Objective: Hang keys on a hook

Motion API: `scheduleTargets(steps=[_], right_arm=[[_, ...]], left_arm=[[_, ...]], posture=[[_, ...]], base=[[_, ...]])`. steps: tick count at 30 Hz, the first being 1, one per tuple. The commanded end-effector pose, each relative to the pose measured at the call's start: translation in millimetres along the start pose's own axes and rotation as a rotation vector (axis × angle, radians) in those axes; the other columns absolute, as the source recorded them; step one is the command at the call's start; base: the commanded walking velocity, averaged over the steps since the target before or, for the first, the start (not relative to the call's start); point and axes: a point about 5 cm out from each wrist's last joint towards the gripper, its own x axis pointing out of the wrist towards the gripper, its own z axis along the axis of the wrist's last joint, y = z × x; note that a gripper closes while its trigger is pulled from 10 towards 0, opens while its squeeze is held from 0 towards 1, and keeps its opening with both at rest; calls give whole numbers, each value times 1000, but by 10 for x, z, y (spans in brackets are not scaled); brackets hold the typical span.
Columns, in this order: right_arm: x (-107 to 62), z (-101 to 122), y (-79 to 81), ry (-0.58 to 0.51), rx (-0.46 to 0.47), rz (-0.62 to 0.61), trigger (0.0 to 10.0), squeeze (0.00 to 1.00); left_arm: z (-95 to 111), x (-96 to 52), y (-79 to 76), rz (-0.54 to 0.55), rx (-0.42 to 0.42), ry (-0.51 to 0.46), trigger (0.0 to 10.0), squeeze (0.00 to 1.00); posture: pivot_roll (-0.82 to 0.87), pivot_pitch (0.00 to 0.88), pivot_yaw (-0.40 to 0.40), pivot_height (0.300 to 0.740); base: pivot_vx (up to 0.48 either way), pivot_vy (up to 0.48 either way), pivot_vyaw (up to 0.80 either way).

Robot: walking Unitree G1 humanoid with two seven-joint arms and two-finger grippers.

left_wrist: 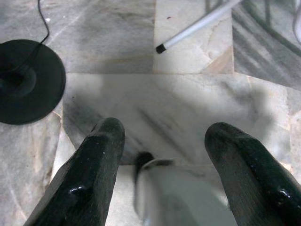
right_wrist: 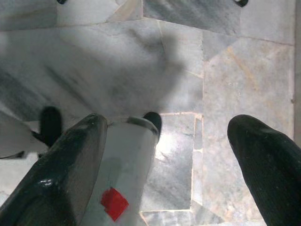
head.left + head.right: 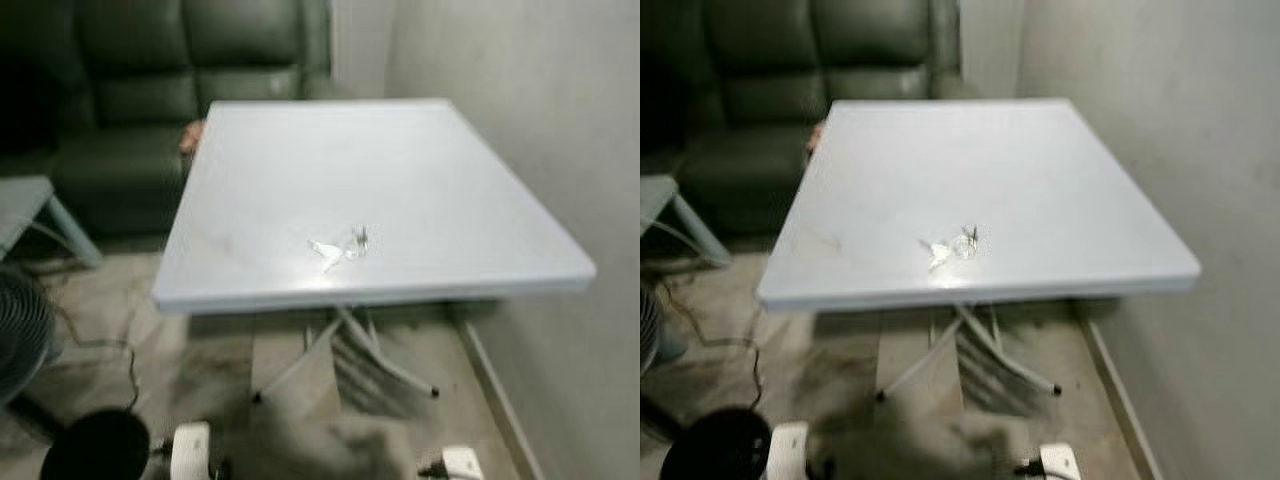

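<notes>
Both hands, left (image 1: 162, 150) and right (image 2: 167, 155), hang open above the floor, well below the keys (image 3: 343, 246) on the table (image 3: 450, 190).

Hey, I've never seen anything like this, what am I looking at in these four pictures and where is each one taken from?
This is a walking humanoid robot with two arms. The two upper pictures come from a stereo camera on its head, looking forward and down. They show a white table with a small bunch of keys lying near its front edge, a dark sofa behind it and a wall on the robot's right. The image is a bit blurred.

The two lower pictures come from cameras on the wrists. Each looks along that arm's two black fingers at the marble floor. The left tool and the right tool are both open and hold nothing. The round black base on the floor belongs to a stand.
</notes>
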Motion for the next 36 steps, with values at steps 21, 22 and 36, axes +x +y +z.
scheduleTargets(steps=[21,22,36], right_arm=[[13,540,13,-272,-78,68,10000,0],[8,575,5,-290,-85,70,10000,0],[-200,1249,17,-721,-154,140,10000,0]], left_arm=[[221,-23,184,21,21,-186,10000,0],[249,-23,188,20,22,-205,10000,0],[882,-191,216,22,10,-662,10000,0]], posture=[[-90,0,-5,740],[-90,0,-5,740],[-99,23,11,740]], base=[[0,17,0],[0,0,0],[0,0,0]])
